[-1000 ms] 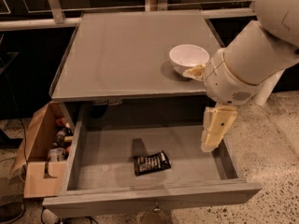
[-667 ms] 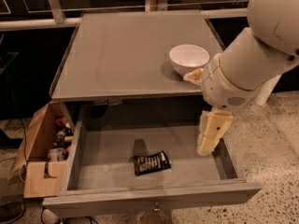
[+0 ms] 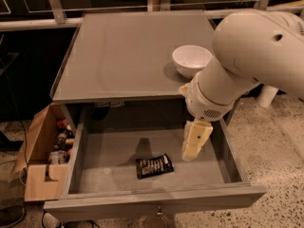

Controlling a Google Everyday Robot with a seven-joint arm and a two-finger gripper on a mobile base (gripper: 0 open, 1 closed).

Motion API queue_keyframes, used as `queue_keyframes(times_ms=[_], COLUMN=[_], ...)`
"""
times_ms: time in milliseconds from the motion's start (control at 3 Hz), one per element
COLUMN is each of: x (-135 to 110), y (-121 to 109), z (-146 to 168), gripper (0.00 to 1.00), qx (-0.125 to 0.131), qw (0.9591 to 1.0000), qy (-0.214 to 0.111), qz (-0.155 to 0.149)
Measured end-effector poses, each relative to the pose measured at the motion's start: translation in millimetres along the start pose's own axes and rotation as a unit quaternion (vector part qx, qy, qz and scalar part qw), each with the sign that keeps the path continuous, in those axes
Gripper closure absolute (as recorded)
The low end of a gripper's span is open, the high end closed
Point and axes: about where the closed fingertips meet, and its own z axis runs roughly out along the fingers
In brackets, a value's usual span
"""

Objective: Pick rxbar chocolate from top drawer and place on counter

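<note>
Inside the top drawer (image 3: pixel 104 171), the rxbar chocolate (image 3: pixel 154 166) is lying flat on the floor near the front wall. The gripper (image 3: pixel 189 156) is hanging tip-down just right of the bar, not touching it, probably lining up a top-down grasp. It is spread wide. The counter (image 3: pixel 128 56) surface is carrying a white bowl (image 3: pixel 191 60).

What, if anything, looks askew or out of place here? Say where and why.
Only the rxbar chocolate stands out: it lies skewed on the top drawer floor, not square with the walls. The gripper hangs in the drawer just right of it, apart. The white bowl sits upright on the counter.
</note>
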Motion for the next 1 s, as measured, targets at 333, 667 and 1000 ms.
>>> queue_keyframes(times_ms=[333,667,1000], x=[-0.1,-5.4,-17.6], y=[-0.4,5.8,2.4], z=[0.2,12.7,59.2], gripper=[0.00,0.00,0.00], qx=[0.001,0.001,0.008], qw=[1.0000,0.9999,0.9999], qy=[0.000,-0.009,-0.010], qz=[0.003,0.007,-0.004])
